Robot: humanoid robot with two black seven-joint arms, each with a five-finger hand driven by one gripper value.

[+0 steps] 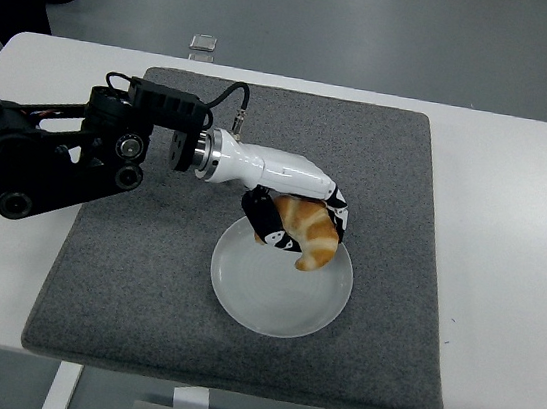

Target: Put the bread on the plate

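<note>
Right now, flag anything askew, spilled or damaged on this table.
Nothing stands out. The left hand grips the bread over the plate, which sits intact on the grey mat. The mat lies flat, with no spills or crumbs visible.

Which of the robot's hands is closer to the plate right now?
The left hand. It is over the plate, holding the bread above the far part. The right hand is out of view.
</note>
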